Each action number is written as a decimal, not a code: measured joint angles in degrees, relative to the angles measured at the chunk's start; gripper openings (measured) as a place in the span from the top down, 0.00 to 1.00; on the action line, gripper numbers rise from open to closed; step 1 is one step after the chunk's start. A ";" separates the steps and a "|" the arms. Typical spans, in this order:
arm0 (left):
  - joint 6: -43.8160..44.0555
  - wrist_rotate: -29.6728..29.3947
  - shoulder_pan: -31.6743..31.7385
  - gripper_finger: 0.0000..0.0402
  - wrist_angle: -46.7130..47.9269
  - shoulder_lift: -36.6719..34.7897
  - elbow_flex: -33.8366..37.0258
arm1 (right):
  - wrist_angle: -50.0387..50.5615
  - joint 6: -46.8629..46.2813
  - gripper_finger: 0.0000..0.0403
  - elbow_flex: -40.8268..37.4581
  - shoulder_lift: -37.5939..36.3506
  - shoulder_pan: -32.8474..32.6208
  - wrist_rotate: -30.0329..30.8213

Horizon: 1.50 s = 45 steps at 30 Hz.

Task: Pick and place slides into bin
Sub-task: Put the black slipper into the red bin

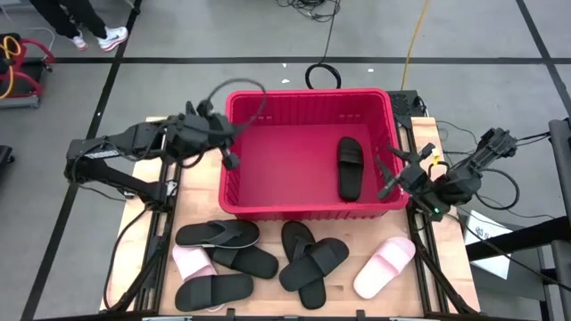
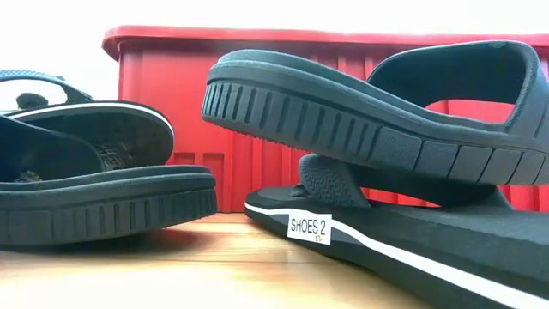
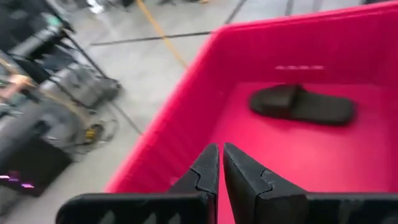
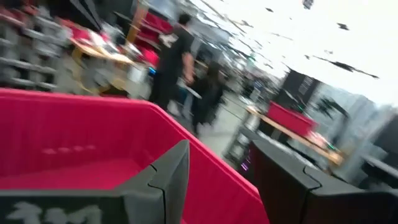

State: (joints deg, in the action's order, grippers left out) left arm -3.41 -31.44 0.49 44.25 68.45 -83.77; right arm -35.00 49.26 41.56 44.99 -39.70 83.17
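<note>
The red bin (image 1: pixel 308 210) stands at the table's middle, and it also shows in the low view (image 2: pixel 163 77). One black slide (image 1: pixel 350 168) lies flat on the bin's floor at the right, and it also shows in the left wrist view (image 3: pixel 303 104). Several black slides (image 1: pixel 245 260) and two pale pink ones (image 1: pixel 385 266) lie on the table before the bin. My left gripper (image 1: pixel 230 160) (image 3: pixel 220 163) is shut and empty, above the bin's left side. My right gripper (image 1: pixel 385 176) (image 4: pixel 217 177) is open and empty at the bin's right wall.
In front of the bin, a black slide (image 2: pixel 369 112) lies propped on another black slide with a white label (image 2: pixel 412 245). Another pink slide (image 1: pixel 192 263) lies partly under black ones at the left. People stand in the room beyond the table (image 4: pixel 171 62).
</note>
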 joint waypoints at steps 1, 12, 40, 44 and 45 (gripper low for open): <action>2.05 0.01 -1.58 0.94 0.48 -0.02 0.00 | 0.06 -0.41 0.60 0.00 0.00 -0.85 -1.40; 19.77 -5.05 -23.52 0.94 7.96 -0.11 0.00 | 14.08 -10.30 0.60 0.02 0.07 -10.90 -11.58; 64.62 12.32 -47.55 0.94 29.00 0.76 0.00 | 25.02 -28.76 0.60 0.02 0.28 -12.92 -30.93; 65.47 15.30 -47.50 0.93 29.31 2.25 0.00 | 25.02 -28.66 0.60 0.02 0.28 -12.92 -30.92; 65.48 15.82 -47.45 0.93 29.33 2.67 0.00 | 25.02 -28.66 0.60 0.02 0.31 -12.89 -30.90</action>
State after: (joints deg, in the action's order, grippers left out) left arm 62.07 -15.61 -46.96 73.58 71.11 -83.77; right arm -9.98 20.60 41.58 45.30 -52.60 52.27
